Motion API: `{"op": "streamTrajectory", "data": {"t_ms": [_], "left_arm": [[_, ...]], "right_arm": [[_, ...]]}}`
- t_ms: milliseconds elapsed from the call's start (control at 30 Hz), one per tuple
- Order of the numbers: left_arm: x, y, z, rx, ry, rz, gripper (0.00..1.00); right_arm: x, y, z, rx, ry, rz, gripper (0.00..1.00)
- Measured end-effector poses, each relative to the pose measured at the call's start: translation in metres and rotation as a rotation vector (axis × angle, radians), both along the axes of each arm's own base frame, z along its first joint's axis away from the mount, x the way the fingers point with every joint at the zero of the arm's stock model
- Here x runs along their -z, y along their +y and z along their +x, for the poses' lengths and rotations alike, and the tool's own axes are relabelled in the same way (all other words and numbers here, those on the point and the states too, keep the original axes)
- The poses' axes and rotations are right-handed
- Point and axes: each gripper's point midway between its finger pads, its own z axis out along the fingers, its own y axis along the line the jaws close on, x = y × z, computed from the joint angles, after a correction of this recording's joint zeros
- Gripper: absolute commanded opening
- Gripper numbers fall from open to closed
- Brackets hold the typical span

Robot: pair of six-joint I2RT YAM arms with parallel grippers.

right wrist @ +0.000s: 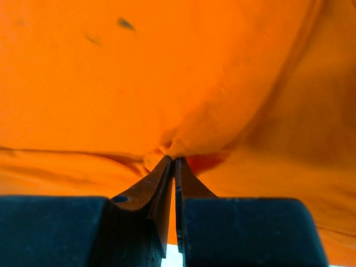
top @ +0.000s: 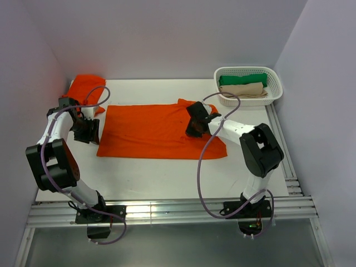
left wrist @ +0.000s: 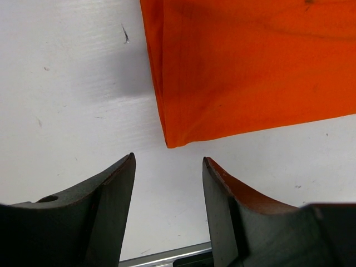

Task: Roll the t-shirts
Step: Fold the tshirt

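A bright orange t-shirt (top: 147, 130) lies spread flat across the middle of the table. A second orange t-shirt (top: 84, 89) lies bunched at the back left. My right gripper (top: 194, 123) is shut on a pinch of the spread shirt's cloth near its right end; the right wrist view shows the cloth (right wrist: 183, 83) filling the frame and puckered at my closed fingertips (right wrist: 174, 159). My left gripper (top: 89, 131) is open and empty just off the shirt's left edge; the left wrist view shows the shirt's near left corner (left wrist: 172, 142) just ahead of the gap between the fingers (left wrist: 168, 161).
A white mesh basket (top: 276, 90) at the back right holds a green and a tan folded cloth. The table (top: 167, 178) is white, with metal rails along its front and right edges. Walls stand close on the left, back and right.
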Motion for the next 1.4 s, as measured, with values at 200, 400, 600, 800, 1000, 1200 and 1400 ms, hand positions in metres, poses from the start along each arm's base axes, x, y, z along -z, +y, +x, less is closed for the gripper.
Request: {"op": "streamTrajectory", "data": {"t_ms": [200, 400, 600, 800, 1000, 1200, 1400], "left_arm": [[0.004, -0.001, -0.004, 0.0, 0.013, -0.003, 0.56], [0.006, -0.001, -0.005, 0.0, 0.019, -0.004, 0.56], [0.008, -0.001, -0.006, 0.0, 0.02, -0.004, 0.59], [0.009, -0.003, -0.006, 0.0, 0.02, -0.007, 0.59], [0.008, -0.007, -0.002, 0.012, 0.009, -0.006, 0.58], [0.008, -0.013, 0.0, 0.023, 0.007, -0.008, 0.57], [0.008, -0.017, 0.0, 0.023, 0.007, -0.017, 0.57]], "right_arm": [[-0.014, 0.011, 0.026, 0.002, -0.036, -0.009, 0.09], [-0.006, 0.01, 0.033, 0.002, -0.015, -0.049, 0.1], [0.006, 0.01, 0.035, -0.004, 0.01, -0.073, 0.43], [0.006, 0.001, 0.035, 0.006, 0.006, -0.117, 0.5], [-0.02, -0.022, 0.04, 0.059, -0.045, -0.127, 0.47], [-0.039, -0.04, 0.034, 0.091, -0.079, -0.121, 0.17], [-0.016, -0.047, 0.009, 0.074, -0.024, -0.152, 0.04]]}}
